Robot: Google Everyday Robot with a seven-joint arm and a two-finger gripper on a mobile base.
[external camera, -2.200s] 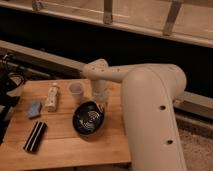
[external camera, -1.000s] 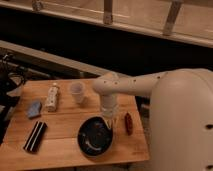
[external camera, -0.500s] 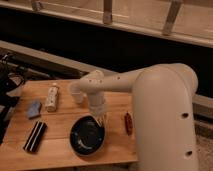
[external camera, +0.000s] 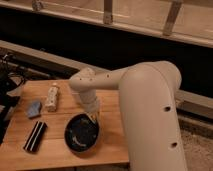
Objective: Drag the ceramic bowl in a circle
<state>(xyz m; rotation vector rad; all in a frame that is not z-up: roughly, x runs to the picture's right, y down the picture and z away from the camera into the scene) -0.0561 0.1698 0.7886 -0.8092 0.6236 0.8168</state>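
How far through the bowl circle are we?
Contact looks made: the claw sits at the far right rim of the ceramic bowl. Dragging is in hand: over two seconds the bowl swung toward the front edge of the table, then left. Left: closing the loop; I cannot tell how much remains.

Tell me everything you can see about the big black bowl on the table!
The ceramic bowl is wide, round and shallow. It is glossy black with faint rings inside, and nothing seems to lie in it. It sits tilted on the wooden table, near the front edge. The gripper is at the bowl's far right rim, as the camera sees it, and seems to touch it there. A black striped object lies apart from the bowl, to its left in the picture.
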